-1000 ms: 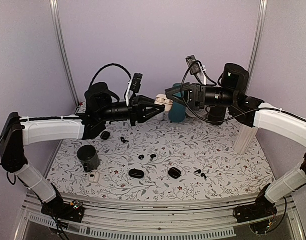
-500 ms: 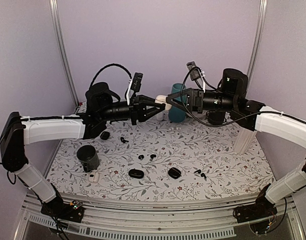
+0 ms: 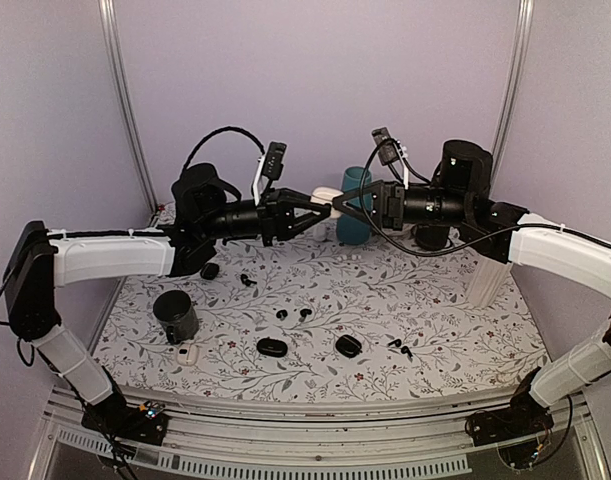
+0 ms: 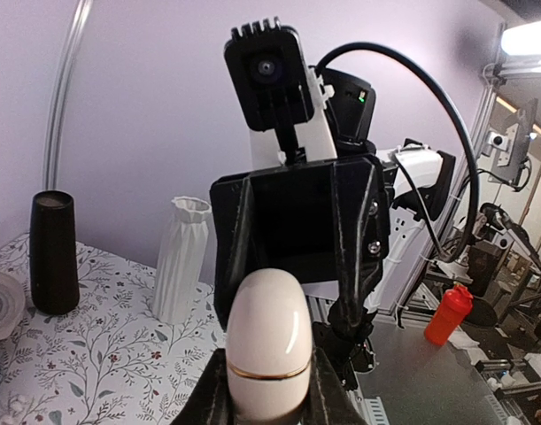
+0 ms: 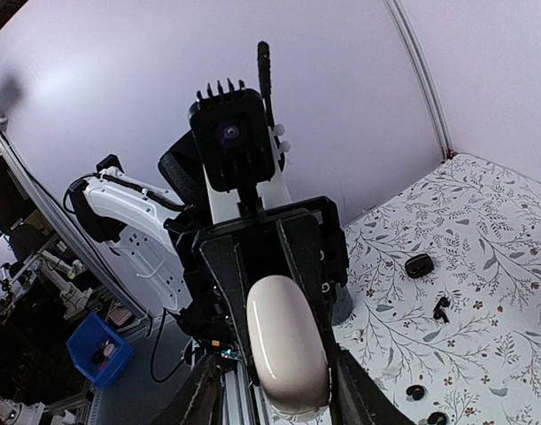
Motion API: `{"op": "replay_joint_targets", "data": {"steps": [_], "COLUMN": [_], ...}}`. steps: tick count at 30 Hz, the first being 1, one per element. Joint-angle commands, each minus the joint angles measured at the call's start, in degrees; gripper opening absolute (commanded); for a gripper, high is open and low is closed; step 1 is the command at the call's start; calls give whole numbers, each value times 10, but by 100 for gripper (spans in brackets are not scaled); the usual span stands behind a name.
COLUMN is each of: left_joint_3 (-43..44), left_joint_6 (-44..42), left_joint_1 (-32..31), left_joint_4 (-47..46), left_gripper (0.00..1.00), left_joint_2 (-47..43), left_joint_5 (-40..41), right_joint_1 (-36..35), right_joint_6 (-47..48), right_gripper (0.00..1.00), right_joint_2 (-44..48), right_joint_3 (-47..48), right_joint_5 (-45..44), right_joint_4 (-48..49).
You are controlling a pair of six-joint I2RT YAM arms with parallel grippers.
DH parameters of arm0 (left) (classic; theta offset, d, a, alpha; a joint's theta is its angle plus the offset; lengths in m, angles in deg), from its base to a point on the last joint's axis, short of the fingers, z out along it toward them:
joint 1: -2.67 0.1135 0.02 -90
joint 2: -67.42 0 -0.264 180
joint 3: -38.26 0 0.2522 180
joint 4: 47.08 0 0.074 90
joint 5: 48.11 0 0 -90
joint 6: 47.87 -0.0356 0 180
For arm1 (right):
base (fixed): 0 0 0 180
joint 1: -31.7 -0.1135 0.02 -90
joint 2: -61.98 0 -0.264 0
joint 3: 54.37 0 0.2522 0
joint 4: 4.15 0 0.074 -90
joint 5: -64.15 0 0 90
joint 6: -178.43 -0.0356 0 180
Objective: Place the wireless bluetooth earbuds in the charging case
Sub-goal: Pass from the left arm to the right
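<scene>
- Barely begun: left pincer (image 4: 268, 394) pinches a closed cream pebble-shaped case (image 4: 268, 328).
- Opposite, right pincer (image 5: 274, 394) straddles that case; grip unclear.
- Below it, glossy black earbuds (image 3: 282, 314) lie loose on the bench (image 3: 435, 300).

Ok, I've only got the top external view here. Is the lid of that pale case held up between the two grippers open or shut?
Observer: Shut. In the left wrist view the cream case shows one thin gold seam with no gap.
Operator: Is the right gripper actually around it?
Observer: In the right wrist view the case lies between the right gripper's fingers. I cannot tell whether they press on it.
Operator: And the left one?
Observer: The left gripper clamps the case's near end, with a finger on each side.
</scene>
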Motion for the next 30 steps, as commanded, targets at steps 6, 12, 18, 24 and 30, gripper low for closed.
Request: {"op": "replay_joint_targets", "data": {"steps": [6, 12, 18, 24, 30], "left_joint_3": [15, 22, 20, -4, -27], "left_joint_6": [30, 35, 31, 9, -13], "left_joint_1": [7, 9, 10, 11, 12], "left_joint_4": [-35, -34, -28, -24, -6], "left_gripper": [0, 4, 35, 78, 88], "left_joint_2": [10, 17, 16, 1, -16], "left_joint_5": [-13, -16, -11, 13, 43], "right_joint_1": [-3, -4, -3, -2, 4], "right_joint_6": [2, 1, 3, 5, 10], "right_gripper": [29, 11, 4, 4, 5], "right_joint_2": [-2, -2, 6, 22, 43], "right_joint_3": [-6, -8, -12, -21, -35], "right_joint_5": [15, 11, -4, -49, -137], "right_joint_4": [21, 22, 21, 11, -16]}}
